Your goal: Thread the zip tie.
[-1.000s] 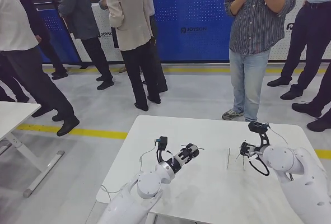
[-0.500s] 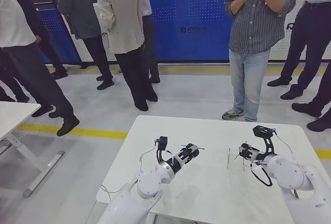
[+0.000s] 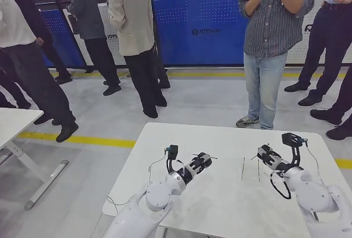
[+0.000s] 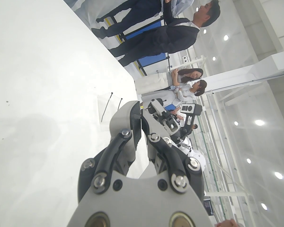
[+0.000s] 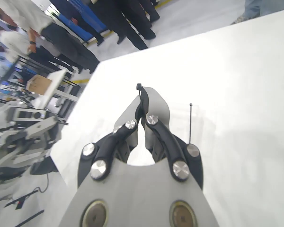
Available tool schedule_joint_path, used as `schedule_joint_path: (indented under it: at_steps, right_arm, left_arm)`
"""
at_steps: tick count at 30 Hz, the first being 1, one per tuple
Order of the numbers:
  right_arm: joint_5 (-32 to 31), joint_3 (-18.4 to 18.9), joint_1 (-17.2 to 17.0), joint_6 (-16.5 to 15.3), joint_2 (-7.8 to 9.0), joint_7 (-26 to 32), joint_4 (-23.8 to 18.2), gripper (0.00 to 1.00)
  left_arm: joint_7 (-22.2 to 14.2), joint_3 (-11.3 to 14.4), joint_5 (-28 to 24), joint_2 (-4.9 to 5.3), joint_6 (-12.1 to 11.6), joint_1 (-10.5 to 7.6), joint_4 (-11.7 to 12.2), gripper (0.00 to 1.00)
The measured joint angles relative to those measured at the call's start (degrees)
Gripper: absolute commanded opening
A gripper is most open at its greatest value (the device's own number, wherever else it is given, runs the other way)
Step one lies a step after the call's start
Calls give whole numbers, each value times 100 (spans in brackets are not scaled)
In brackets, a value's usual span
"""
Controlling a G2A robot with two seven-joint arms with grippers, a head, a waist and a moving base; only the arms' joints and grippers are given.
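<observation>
Over the right half of the bench point(image 3: 223, 199), our right tool point(image 3: 264, 152) has shifted since a second ago. It was then nearer the bench top, and we now find it higher and turned, with hardly any move sideways. Our left tool point(image 3: 204, 159) has kept its place near the bench's middle, well apart from the right one. Its fingers are drawn narrow, and we cannot tell whether anything sits between them.

We see the right tool pinched shut on the zip tie point(image 5: 139, 86). This is a thin black strap, clamped between the pads, with its small square head poking just past the fingertips. The strap runs back between the fingers and is hidden there. A second zip tie point(image 5: 190, 124), also black and straight, lies flat on the bench just beside the right tool, touching neither tool.
</observation>
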Motion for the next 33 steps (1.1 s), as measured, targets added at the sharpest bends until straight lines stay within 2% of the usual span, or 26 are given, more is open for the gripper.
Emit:
schedule_joint_path:
  at_steps: [3, 9, 11, 14, 16, 19, 21, 29, 33]
  right_arm:
    - [24, 30, -157, -202, 11, -53, -88, 0]
    - [13, 23, -149, -192, 11, -43, -83, 0]
    - [13, 23, -149, -192, 10, -43, -83, 0]
    - [14, 23, -149, -192, 10, -43, -83, 0]
    - [14, 23, -149, -192, 10, -43, -83, 0]
    - [14, 23, -149, -192, 10, -43, -84, 0]
    - [14, 23, -149, -192, 11, -43, -84, 0]
    - [15, 22, -158, -195, 9, -59, -89, 0]
    - [173, -38, -373, -331, -40, -759, -250, 0]
  left_arm:
    - [0, 0, 0, 0, 0, 0, 0, 0]
    - [5, 6, 11, 0, -1, -2, -1, 0]
    - [90, 79, 173, -9, -8, -30, -5, 0]
    - [361, 354, 556, -65, 9, -176, 67, 0]
    - [536, 590, 763, -122, 31, -320, 213, 0]
    - [794, 900, 945, -224, 115, -600, 579, 0]
    - [889, 989, 952, -259, 142, -701, 738, 0]
    - [882, 981, 944, -256, 139, -691, 724, 0]
    - [882, 981, 944, -256, 139, -691, 725, 0]
